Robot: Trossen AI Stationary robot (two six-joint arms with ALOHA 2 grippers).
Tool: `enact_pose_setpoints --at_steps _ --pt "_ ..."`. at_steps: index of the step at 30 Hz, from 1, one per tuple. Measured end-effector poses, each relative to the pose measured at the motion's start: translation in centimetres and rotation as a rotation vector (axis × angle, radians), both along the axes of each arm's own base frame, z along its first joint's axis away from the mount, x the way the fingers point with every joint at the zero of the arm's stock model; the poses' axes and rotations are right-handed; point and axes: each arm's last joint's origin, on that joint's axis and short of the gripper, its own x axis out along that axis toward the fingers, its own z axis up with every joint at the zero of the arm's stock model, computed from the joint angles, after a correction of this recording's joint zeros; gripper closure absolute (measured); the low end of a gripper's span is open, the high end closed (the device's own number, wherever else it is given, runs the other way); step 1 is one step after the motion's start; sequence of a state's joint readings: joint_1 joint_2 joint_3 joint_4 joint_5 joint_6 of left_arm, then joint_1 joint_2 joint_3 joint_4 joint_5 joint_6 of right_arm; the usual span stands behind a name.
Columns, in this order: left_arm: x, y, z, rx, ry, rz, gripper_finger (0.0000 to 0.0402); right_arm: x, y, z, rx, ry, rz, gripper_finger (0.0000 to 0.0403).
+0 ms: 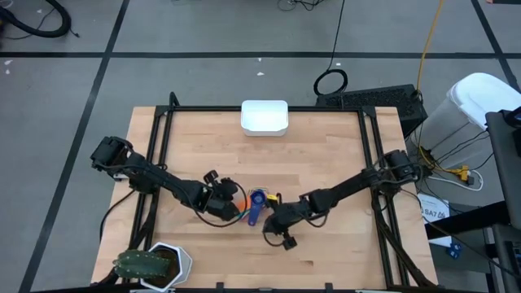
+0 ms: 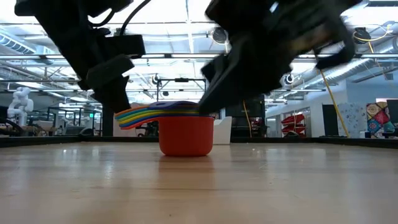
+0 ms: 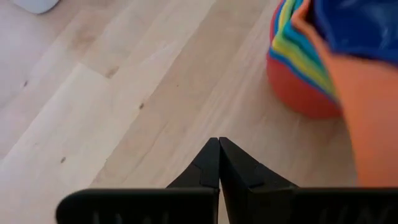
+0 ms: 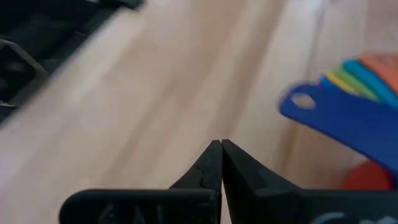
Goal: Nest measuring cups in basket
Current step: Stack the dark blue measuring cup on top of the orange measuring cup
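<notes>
Now nested cups [image 1: 256, 202] btwn both shut grippers.

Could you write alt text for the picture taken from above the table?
Nested measuring cups sit mid-table between two shut claws, left claw and right claw. A white basket waits at the far edge; a potted plant occupies a near corner.

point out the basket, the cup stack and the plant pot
basket [image 1: 264, 118], high view, middle of its white floor
cup stack [image 2: 186, 135], low view, red outer cup's side wall
plant pot [image 1: 181, 259], high view, white rim
</notes>
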State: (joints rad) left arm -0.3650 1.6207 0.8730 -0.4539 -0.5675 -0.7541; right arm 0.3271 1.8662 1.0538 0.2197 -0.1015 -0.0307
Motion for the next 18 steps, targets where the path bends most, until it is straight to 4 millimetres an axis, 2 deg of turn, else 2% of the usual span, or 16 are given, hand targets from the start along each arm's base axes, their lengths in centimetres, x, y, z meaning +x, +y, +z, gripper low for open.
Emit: enact_pose_setpoints --at_steps 3,6,18 --pt "0.4 -0.2 0.2 -0.009 -0.043 -0.015 0.0394 0.7 -0.9 -1.4 0.003 0.013 -0.033 0.0403" --pt "0.7 -0.3 0.3 -0.015 -0.07 -0.027 0.0394 1.4 -1.2 -2.0 0.025 -0.031 -0.053 0.0403" --pt "0.7 -0.3 0.3 -0.009 -0.068 -0.036 0.0398 2.5 -1.7 -1.2 -0.027 -0.206 -0.123 0.0403"
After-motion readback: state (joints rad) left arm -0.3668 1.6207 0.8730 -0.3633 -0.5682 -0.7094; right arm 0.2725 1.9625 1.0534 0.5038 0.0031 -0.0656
